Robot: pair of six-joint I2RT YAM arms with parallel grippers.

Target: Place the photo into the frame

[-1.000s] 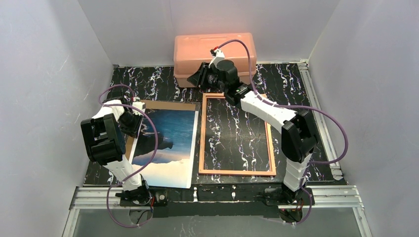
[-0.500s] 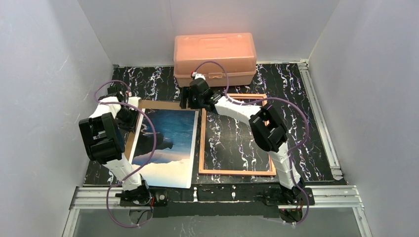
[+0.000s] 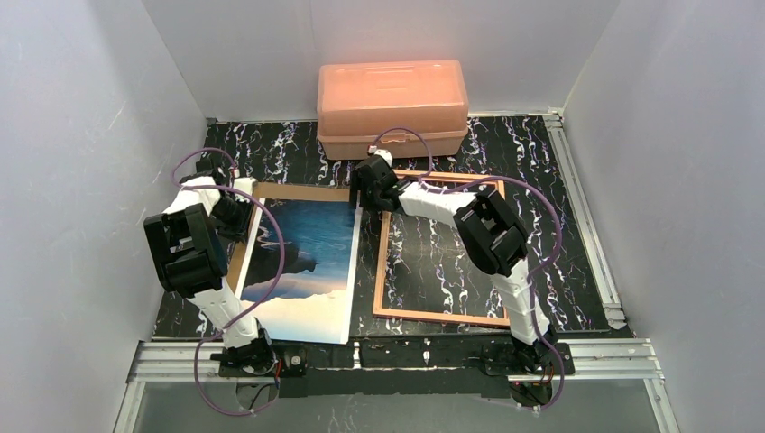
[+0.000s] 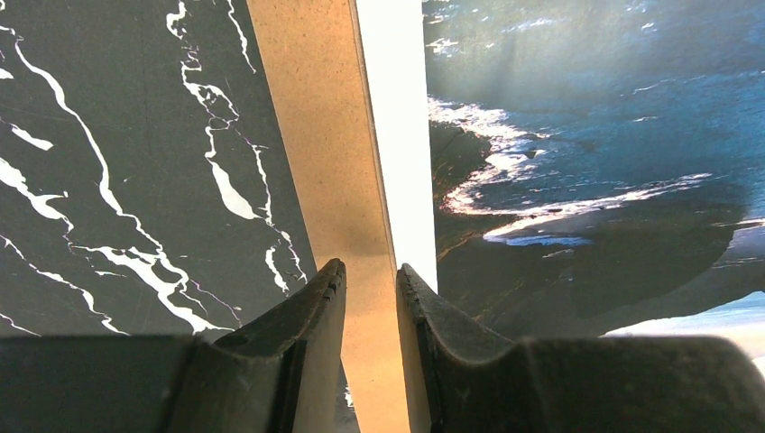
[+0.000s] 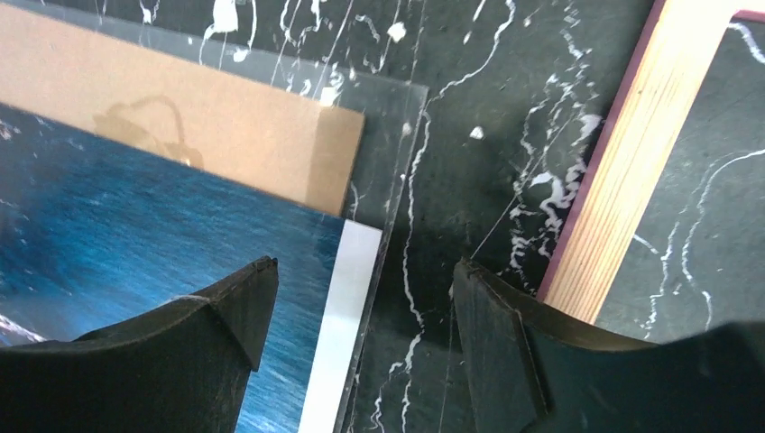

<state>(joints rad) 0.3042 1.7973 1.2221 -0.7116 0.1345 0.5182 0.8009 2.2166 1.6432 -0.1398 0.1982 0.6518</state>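
Pick-up step: the right end effector [image 5: 361,271] is open above the far corner of the photo [image 3: 302,262], which lies on the backing board [image 4: 316,108] beside the frame [image 3: 439,316]. The left end effector [image 4: 370,271] holds nothing. Next, pinch that corner.

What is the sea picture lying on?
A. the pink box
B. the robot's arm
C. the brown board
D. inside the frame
C: the photo lies flat on the board, whose brown strip shows along the photo's left and far edges. The frame beside it is empty.
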